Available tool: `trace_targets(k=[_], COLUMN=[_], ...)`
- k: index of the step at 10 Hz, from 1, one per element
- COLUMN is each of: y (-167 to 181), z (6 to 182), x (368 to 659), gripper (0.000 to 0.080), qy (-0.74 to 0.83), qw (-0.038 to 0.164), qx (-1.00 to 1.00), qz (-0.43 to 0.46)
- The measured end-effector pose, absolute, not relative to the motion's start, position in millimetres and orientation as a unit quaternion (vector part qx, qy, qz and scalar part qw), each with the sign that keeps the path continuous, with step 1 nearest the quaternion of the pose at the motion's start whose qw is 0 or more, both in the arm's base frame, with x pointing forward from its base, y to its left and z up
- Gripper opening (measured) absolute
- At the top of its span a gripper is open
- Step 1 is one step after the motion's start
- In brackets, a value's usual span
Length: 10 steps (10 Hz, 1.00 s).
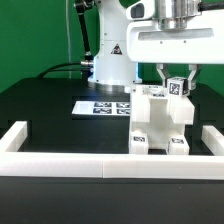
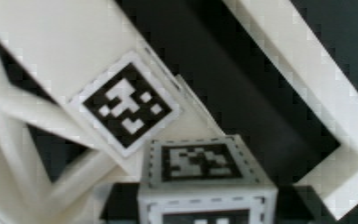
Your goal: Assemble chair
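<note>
The partly built white chair (image 1: 158, 124) stands on the black table near the front, towards the exterior view's right, with square tags on its sides. My gripper (image 1: 178, 86) hangs just above its upper right corner, shut on a small white tagged block (image 1: 179, 88). In the wrist view the same block (image 2: 201, 163) sits between my dark fingers (image 2: 126, 203), its tagged faces towards the camera. Beyond it lie slanted white chair pieces, one carrying a large tag (image 2: 126, 104). Where the block's lower end meets the chair is hidden.
The marker board (image 1: 99, 105) lies flat on the table behind the chair. A low white border rail (image 1: 90, 166) runs along the front, with short returns at the exterior view's left (image 1: 18, 136) and right (image 1: 211, 141). The arm's base (image 1: 108, 55) stands at the back.
</note>
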<state>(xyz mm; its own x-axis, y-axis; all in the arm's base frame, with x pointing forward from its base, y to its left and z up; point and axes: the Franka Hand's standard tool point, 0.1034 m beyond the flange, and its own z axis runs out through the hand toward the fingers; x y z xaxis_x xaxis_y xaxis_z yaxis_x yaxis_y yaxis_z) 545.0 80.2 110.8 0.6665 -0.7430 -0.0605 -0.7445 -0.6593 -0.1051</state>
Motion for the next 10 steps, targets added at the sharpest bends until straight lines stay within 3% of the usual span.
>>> trace_targets(k=[5, 6, 7, 8, 9, 10], y=[83.6, 83.7, 83.7, 83.7, 84.8, 85.8], z=[110.2, 110.2, 110.1, 110.2, 111.0, 111.3], x=[546.0, 546.0, 546.0, 546.0, 547.5, 548.0], gripper=[0.0287, 0.0341, 0.0341, 0.0528, 0.0528, 0.0624], qy=[0.561, 0.562, 0.56, 0.56, 0.533, 0.506], qw=[0.075, 0.075, 0.075, 0.075, 0.075, 0.076], qx=[-0.824, -0.823, -0.825, -0.825, -0.843, -0.859], qz=[0.015, 0.016, 0.016, 0.015, 0.012, 0.009])
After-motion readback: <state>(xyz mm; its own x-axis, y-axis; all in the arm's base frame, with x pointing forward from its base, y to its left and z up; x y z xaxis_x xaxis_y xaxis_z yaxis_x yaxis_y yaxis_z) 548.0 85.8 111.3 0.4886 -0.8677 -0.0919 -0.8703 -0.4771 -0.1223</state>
